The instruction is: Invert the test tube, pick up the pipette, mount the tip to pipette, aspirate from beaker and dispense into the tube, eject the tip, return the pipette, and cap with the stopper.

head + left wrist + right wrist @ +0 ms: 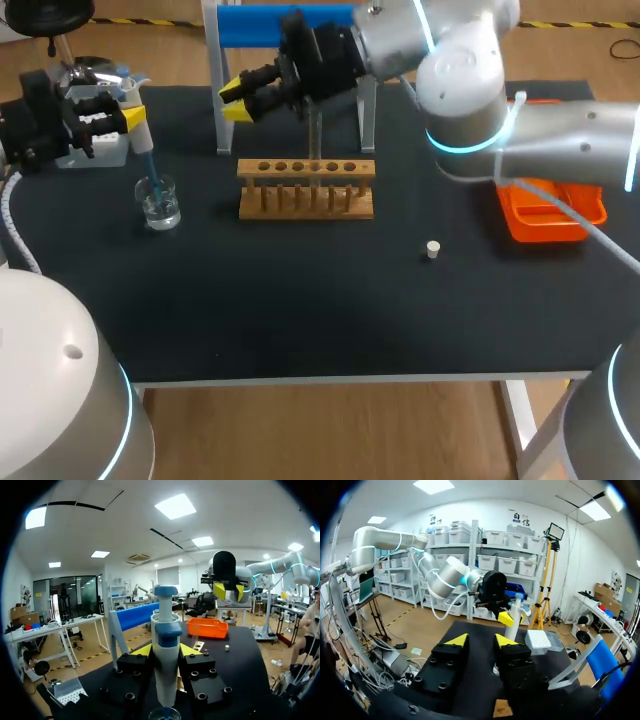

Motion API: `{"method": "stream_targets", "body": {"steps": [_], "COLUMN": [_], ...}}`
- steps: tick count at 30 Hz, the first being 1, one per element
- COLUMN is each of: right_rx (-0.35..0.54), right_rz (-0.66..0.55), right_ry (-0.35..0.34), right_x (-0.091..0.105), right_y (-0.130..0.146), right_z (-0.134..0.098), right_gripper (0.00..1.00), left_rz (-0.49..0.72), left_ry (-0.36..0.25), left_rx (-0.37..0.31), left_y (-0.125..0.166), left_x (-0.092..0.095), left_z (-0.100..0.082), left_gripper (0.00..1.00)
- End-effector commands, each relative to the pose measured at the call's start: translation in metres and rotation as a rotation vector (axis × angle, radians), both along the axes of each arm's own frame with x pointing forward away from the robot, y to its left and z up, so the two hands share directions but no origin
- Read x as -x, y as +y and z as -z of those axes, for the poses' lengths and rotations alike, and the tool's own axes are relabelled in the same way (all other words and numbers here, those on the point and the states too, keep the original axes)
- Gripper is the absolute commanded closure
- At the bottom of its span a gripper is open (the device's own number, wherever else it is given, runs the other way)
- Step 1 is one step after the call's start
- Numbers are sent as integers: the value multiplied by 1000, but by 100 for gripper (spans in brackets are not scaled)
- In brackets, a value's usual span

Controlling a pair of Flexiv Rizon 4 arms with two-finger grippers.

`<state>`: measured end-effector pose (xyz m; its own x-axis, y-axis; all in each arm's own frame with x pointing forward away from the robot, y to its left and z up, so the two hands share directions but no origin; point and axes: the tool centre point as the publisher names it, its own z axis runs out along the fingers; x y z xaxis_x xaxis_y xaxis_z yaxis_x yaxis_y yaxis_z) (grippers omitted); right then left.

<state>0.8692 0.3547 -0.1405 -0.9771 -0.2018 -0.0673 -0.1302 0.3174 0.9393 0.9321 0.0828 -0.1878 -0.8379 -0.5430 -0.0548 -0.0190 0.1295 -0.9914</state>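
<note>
Upper left of frame: left gripper (126, 108) clamped on pipette (166, 670), held upright so mounted tip (149, 172) reaches down into beaker (159, 203); likely aspirate step.

Upper middle: right gripper (236, 100) with fingers apart, nothing between them, hanging above rack (306, 200), on the move and closing.

Frame centre: test tube (315, 150) upright in rack, placed to receive liquid.

Right of centre: stopper (432, 249) lying loose, well apart from rack, kept for capping.

Count: one pipette, one tip, one beaker, one test tube, one rack, one stopper.

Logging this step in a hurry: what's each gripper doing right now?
Left gripper: shut on the pipette.
Right gripper: open, holding nothing.
</note>
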Motion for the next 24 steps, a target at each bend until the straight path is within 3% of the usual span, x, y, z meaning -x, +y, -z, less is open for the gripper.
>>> {"method": "stream_targets", "body": {"steps": [1,6,14,24], "right_rx": [6,-44,-159,-216], "right_rz": [-183,-226,-254,-262], "right_ry": [56,48,112,141], "right_x": [-8,-11,-17,-20], "right_y": [13,25,46,70], "right_z": [-5,-15,-26,-39], "right_gripper": [100,100,100,100], "left_rz": [1,1,1,1], "left_ry": [-2,-2,-2,-2], "left_rx": [1,1,1,1], "left_y": [0,0,0,0], "left_x": [0,0,0,0], "left_z": [1,1,1,1], "left_gripper": [100,100,100,100]}}
